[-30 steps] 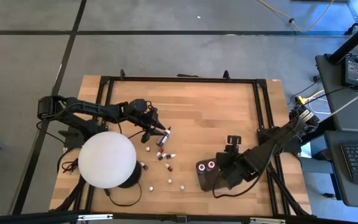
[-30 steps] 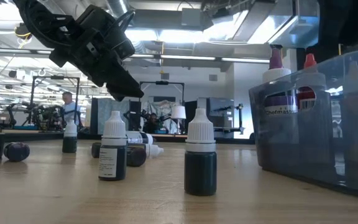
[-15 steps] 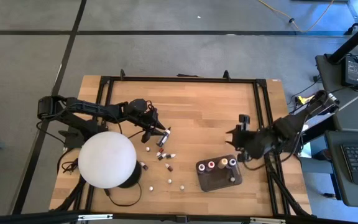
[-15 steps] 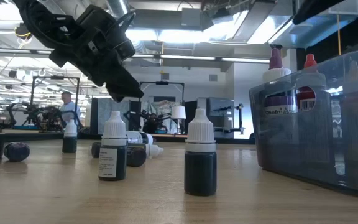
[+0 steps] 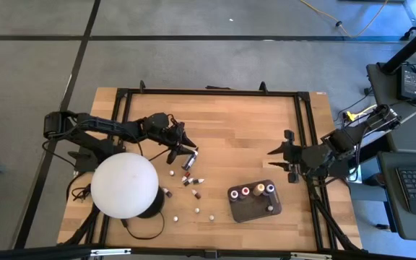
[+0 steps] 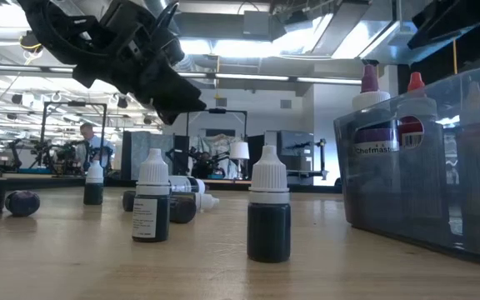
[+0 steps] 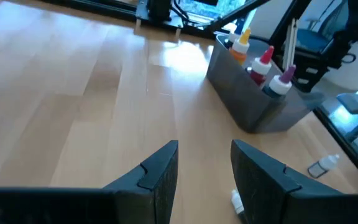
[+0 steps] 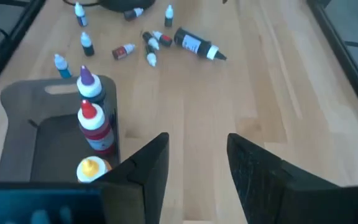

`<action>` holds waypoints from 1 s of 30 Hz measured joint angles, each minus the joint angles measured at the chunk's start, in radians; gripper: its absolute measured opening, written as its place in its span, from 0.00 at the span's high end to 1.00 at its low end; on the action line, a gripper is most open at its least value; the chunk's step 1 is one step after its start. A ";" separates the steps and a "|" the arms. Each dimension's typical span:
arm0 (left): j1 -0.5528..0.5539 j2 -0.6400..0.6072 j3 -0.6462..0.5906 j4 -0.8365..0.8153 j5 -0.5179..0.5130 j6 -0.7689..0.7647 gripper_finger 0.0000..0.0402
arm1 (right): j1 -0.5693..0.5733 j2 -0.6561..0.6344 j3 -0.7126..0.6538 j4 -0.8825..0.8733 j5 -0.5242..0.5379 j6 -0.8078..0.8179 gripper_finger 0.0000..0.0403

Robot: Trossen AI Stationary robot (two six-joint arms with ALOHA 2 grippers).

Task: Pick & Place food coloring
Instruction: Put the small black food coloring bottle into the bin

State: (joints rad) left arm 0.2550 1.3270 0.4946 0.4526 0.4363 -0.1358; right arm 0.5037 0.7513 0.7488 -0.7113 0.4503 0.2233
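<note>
My left gripper [image 5: 187, 148] hangs over the scattered food coloring bottles [image 5: 192, 182] left of the tray [image 5: 254, 210], fingers apart, nothing held. Right gripper [image 5: 283, 157] sits just above-right of the tray, fingers spread, empty too.

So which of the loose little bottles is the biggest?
The dark bottle lying on its side with a white cap, clearly longer than the tiny bottles scattered beside it.

Table [image 5: 237, 130]: pale wood planks, smooth satin. Tray [image 6: 427, 167]: translucent grey plastic. Dome [image 5: 124, 185]: matt white.
</note>
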 joint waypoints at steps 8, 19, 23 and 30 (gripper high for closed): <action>0.000 0.000 0.000 0.001 0.003 -0.088 0.64 | 0.000 -0.001 -0.071 0.057 0.000 -0.070 0.59; 0.000 0.000 0.000 0.000 0.003 -0.088 0.64 | 0.000 -0.001 -0.071 0.092 0.102 -0.097 0.59; 0.000 0.000 0.000 0.000 0.003 -0.097 0.64 | 0.000 -0.001 -0.071 0.094 0.101 -0.098 0.59; -0.002 0.000 0.000 0.000 -0.005 -0.149 0.59 | 0.000 -0.001 -0.071 0.115 0.101 -0.101 0.59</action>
State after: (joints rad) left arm 0.2525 1.3270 0.4946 0.4531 0.4316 -0.2847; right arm 0.5041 0.7502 0.6777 -0.5966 0.5512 0.1226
